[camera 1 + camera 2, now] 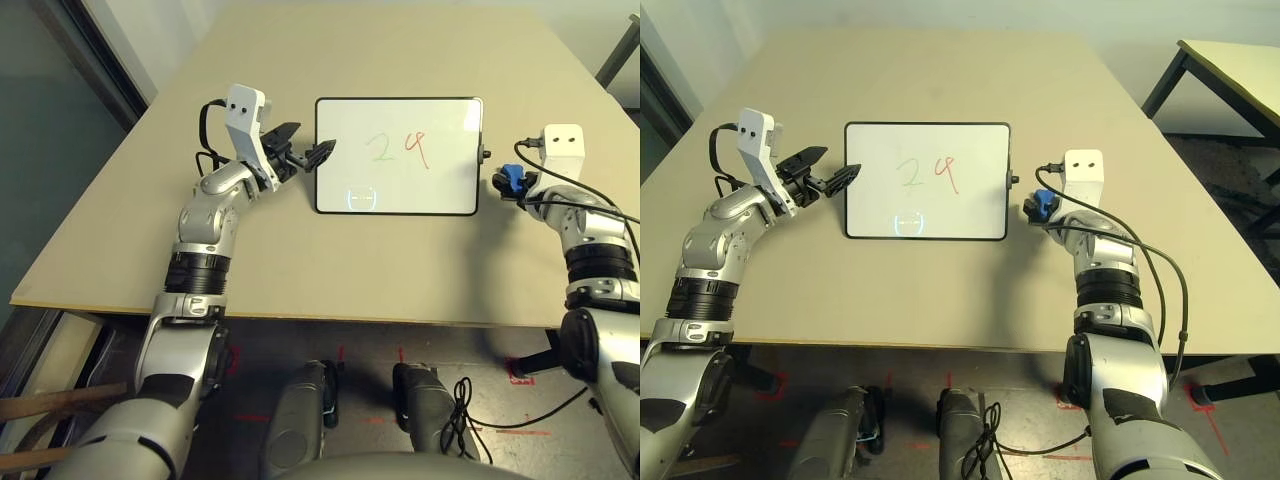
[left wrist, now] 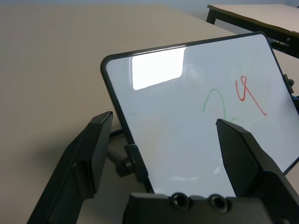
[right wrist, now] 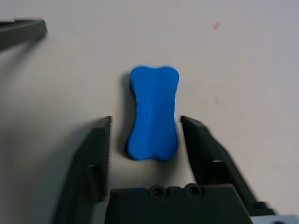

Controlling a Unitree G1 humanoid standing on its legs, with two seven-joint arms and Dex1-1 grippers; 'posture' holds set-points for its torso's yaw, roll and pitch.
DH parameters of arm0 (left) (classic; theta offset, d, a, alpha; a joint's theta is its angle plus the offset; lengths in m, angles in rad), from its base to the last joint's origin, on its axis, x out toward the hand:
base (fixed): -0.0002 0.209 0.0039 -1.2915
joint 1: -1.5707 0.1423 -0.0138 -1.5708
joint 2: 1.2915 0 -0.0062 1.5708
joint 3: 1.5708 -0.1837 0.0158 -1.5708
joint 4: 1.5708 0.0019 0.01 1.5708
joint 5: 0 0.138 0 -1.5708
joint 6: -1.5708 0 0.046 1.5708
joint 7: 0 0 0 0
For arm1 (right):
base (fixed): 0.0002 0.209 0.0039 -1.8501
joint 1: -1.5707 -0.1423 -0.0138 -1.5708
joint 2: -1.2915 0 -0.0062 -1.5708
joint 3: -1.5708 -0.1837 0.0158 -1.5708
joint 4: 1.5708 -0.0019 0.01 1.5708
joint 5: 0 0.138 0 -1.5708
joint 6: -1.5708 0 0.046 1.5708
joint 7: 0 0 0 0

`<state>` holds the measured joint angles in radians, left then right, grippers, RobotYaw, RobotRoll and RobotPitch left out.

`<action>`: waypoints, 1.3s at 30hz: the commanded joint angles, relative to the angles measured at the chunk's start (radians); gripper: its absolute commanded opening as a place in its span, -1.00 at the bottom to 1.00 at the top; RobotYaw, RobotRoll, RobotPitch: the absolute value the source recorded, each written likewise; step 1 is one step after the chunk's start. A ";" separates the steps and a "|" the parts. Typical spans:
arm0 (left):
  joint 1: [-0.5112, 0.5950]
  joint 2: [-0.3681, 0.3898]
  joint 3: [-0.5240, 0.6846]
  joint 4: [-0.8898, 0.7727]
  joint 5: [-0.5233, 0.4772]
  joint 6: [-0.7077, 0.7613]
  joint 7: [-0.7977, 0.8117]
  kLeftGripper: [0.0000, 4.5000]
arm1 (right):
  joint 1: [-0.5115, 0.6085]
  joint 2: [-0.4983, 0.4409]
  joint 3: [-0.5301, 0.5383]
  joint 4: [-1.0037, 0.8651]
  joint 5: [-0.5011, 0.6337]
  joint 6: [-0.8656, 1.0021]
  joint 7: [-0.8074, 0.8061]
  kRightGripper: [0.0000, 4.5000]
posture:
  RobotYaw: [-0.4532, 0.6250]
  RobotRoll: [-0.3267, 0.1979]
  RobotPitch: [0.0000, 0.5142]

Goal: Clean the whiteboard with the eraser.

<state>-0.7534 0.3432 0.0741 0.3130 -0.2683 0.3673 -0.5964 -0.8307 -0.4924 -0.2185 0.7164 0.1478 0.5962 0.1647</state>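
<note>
The whiteboard (image 1: 398, 190) lies flat in the middle of the table, with a green mark and a red mark (image 1: 417, 148) drawn on it. My left gripper (image 1: 305, 143) is open at the board's left short side, and its fingers (image 2: 98, 140) straddle the black frame near the knob (image 2: 122, 165). The blue eraser (image 3: 153, 114) lies on the table just right of the board. My right gripper (image 3: 145, 122) is open around it, one finger on each side with a narrow gap. In the left eye view the eraser (image 1: 511, 179) shows under my right wrist.
The tan table (image 1: 300, 270) has bare room in front of and behind the board. Its front edge (image 1: 300, 318) runs close to my body. A black cable (image 1: 1160, 270) loops off my right forearm. A second table (image 1: 1230, 70) stands at the far right.
</note>
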 commanded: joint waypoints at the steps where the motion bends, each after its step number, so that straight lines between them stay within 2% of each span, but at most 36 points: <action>1: 0.004 0.005 -0.008 -0.011 0.004 0.011 -0.002 1.00 | 0.001 0.009 -0.002 -0.011 -0.004 0.050 -0.020 -0.16 | -0.14 0.25 -0.41; 4: 0.001 0.008 -0.006 -0.010 0.004 0.010 -0.002 1.00 | 0.001 0.011 -0.001 -0.018 -0.005 0.068 -0.029 -0.56 | -0.13 0.25 -0.43; 7: -0.002 0.008 -0.005 -0.009 0.004 0.008 -0.001 1.00 | -0.003 0.014 -0.005 -0.026 -0.004 0.075 -0.041 -0.72 | -0.14 0.25 -0.44; 15: -0.015 0.003 -0.007 0.003 0.007 -0.001 0.002 1.00 | -0.068 0.000 -0.008 -0.182 0.004 0.088 -0.057 -0.73 | -0.15 0.25 -0.46; 21: -0.026 -0.001 -0.018 0.014 0.013 -0.006 -0.002 1.00 | -0.124 0.026 0.073 -0.413 0.041 0.279 0.036 -0.73 | -0.18 0.25 -0.47; 28: -0.042 -0.003 -0.030 0.028 0.017 -0.011 -0.009 1.00 | -0.069 0.018 0.256 -0.651 0.073 0.581 0.154 -0.73 | -0.19 0.25 -0.47; 34: -0.046 -0.010 -0.035 0.019 0.013 -0.009 -0.008 1.00 | -0.017 -0.027 0.366 -0.740 0.074 0.688 0.220 -0.74 | -0.17 0.25 -0.49; 39: -0.044 -0.013 -0.036 0.011 0.012 -0.007 -0.006 1.00 | 0.034 -0.043 0.408 -0.797 0.078 0.737 0.245 -0.74 | -0.17 0.25 -0.48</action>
<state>-0.7948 0.3336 0.0538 0.3269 -0.2664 0.3587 -0.5980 -0.8190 -0.5268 0.1634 -0.0693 0.2185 1.3048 0.4003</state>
